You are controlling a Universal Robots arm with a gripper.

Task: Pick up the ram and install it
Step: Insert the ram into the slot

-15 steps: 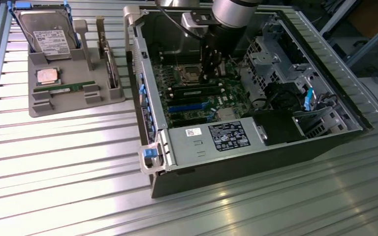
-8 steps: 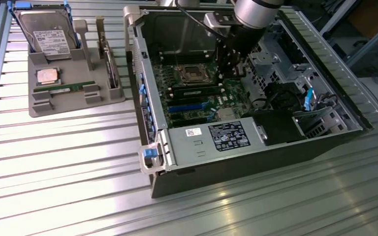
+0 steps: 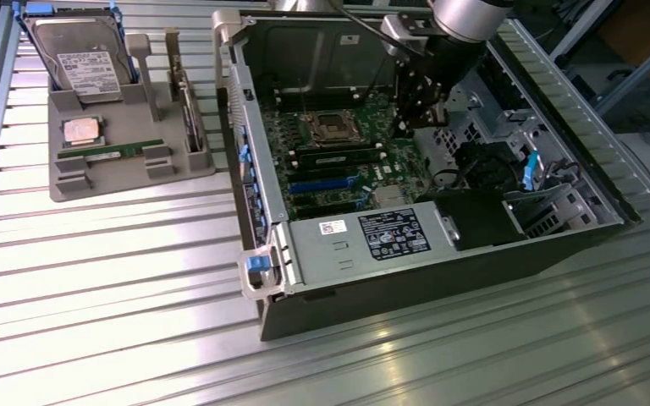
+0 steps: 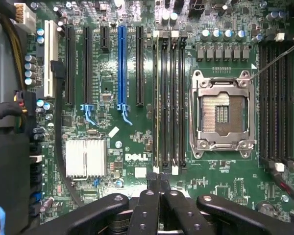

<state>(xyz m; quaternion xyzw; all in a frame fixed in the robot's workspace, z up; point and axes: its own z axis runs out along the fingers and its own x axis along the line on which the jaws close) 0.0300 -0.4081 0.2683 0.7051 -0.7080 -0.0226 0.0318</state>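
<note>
Far over on the exterior view's left, a grey parts tray [image 3: 71,182] carries a hard drive [image 3: 82,59], a square processor chip [image 3: 81,131] and, just in front of that chip, the ram [image 3: 111,153]. The ram stands on its long edge with its long axis running across the view, and an expansion card [image 3: 190,110] stands on edge beside it. Toward the right sits the open computer case [image 3: 302,254], close beside the tray. The gripper [image 3: 425,118] hangs inside it over the motherboard [image 4: 112,73], so the ram lies away to its left in the exterior view. In the wrist view the gripper [image 4: 159,185] has its fingers pressed together with no gap, in line with the end of the memory slots [image 4: 169,98] beside the empty processor socket [image 4: 224,115]. Whether the thin edge in the nearest slot is a seated stick is unclear.
</note>
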